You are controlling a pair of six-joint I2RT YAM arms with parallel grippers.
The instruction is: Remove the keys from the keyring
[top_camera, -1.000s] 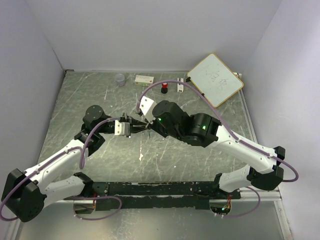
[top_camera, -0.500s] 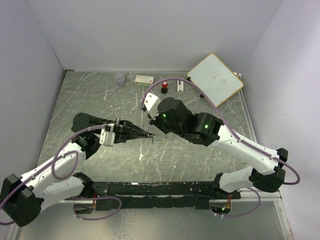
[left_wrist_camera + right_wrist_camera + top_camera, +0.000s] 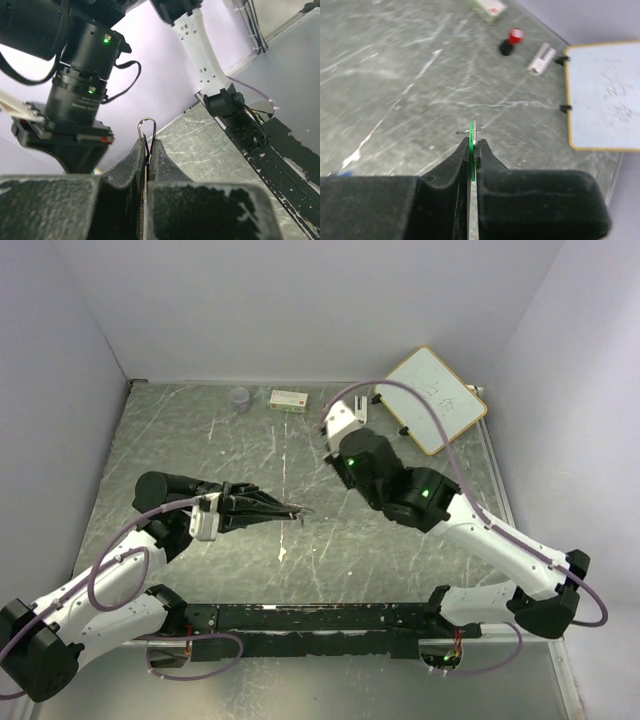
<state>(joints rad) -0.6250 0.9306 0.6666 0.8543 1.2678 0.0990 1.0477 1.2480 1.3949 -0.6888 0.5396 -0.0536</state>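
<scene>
In the left wrist view my left gripper [image 3: 148, 142] is shut on the keyring [image 3: 146, 119]. Its thin silver loop sticks up past the fingertips, and a sliver of white shows deep between the jaws. From above, the left gripper [image 3: 298, 510] hovers over the table's middle, pointing right. My right gripper [image 3: 473, 142] is shut on the green key [image 3: 471, 131], held edge-on above the table, with a thin metal bit crossing its tip. From above, the right fingers are hidden under the right wrist [image 3: 342, 423], well apart from the left gripper.
A red-and-black knob [image 3: 512, 37], a small white block [image 3: 541, 58] and a whiteboard [image 3: 432, 398] lie at the back right. A small box [image 3: 288, 399] and a clear cup [image 3: 240, 398] sit along the back edge. A black rail [image 3: 320, 618] runs between the arm bases.
The two grippers, nose to nose a second ago, have drawn apart. The right one swung back and to the right with the green key. The left one rose a little, still holding the ring.
</scene>
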